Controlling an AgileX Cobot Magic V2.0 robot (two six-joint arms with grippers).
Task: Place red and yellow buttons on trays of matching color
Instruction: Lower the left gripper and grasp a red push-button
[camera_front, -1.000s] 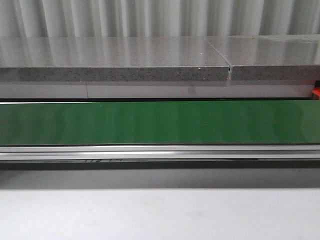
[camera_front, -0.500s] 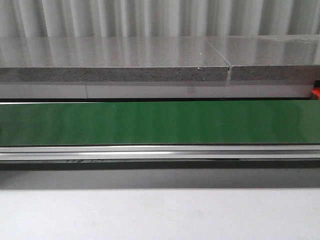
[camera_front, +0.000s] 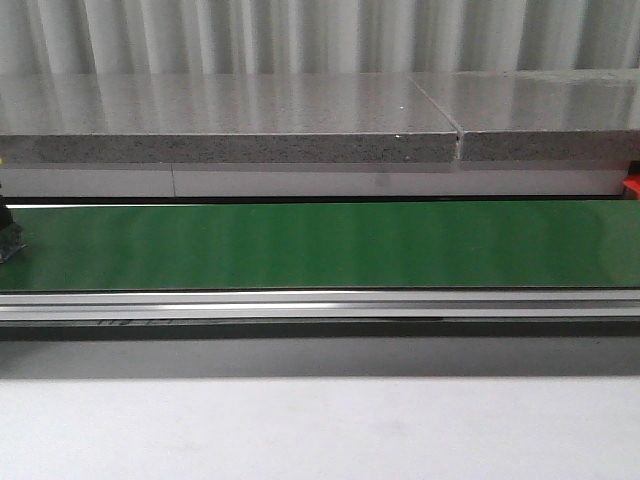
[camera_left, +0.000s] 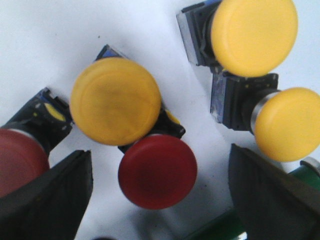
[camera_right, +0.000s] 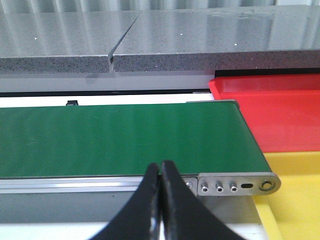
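Front view shows the long green conveyor belt (camera_front: 320, 245) running left to right across the scene, with a speckled grey stone slab (camera_front: 230, 125) behind it and a pale tabletop (camera_front: 320, 430) in front; a small dark object (camera_front: 8, 240) sits on the belt at the far left edge, too cut off to identify, and a sliver of red (camera_front: 632, 187) shows at the right edge. Over on the left, the left wrist camera looks straight down on a cluster of mushroom-head push buttons lying on a white surface (camera_left: 45, 35): a red-capped button (camera_left: 20, 160) on a black body at one side, a large yellow-capped button (camera_left: 115, 101) with its cap facing the camera, a round red-capped button (camera_left: 157, 171) touching it and partly overlapping its black base, and two more yellow-capped buttons (camera_left: 254, 35) (camera_left: 285, 124) lying on their sides, long axes slanting across the surface, caps pointing away from their square black bases. The left gripper (camera_left: 159, 200) hangs with its dark fingers (camera_left: 50, 200) spread wide, holding nothing, the central red button between them. On the right, the right gripper (camera_right: 160, 172) has its black fingers pressed together, empty, just before the belt's right end, where the shallow red plastic tray (camera_right: 270, 112) lies farther back and the yellow plastic tray (camera_right: 295, 195) nearer.
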